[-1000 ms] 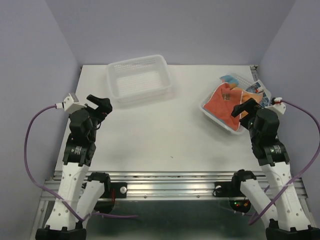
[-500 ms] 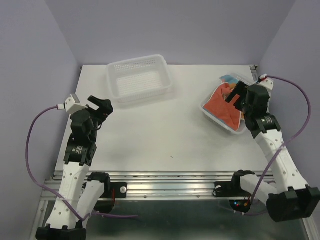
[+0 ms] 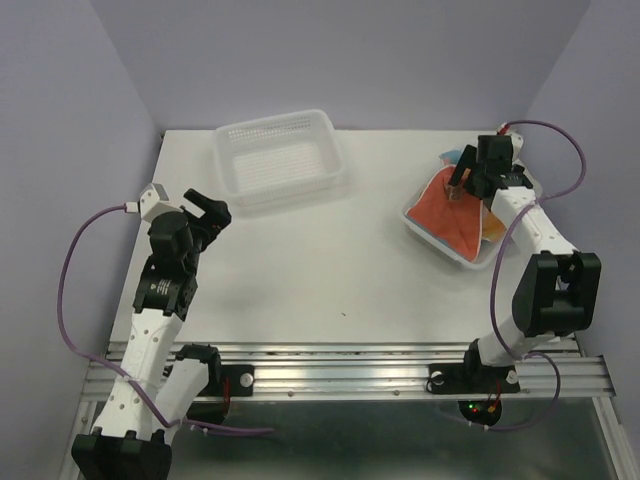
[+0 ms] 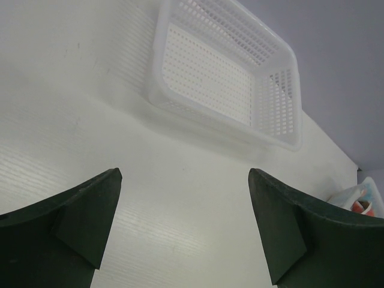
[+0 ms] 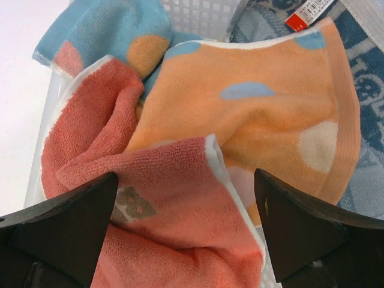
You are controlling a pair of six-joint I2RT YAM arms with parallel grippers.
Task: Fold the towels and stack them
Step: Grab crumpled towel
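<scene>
red-orange, dotted orange, pale blue and navy towels (image 5: 198,132) lie heaped in a white basket (image 3: 452,252) by the right edge of the bench (image 3: 330,270), the right hand (image 3: 462,182) spread open just above them, the left hand (image 3: 208,212) likewise released near the left edge.

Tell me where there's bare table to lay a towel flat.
The table is bare between the empty basket and the near edge, and across to the towel basket. That basket is crowded with towels, right gripper above it.

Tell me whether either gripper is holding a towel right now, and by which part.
Nothing is held. The right gripper hangs open over the red-orange towel; the left gripper is open above the table.
</scene>
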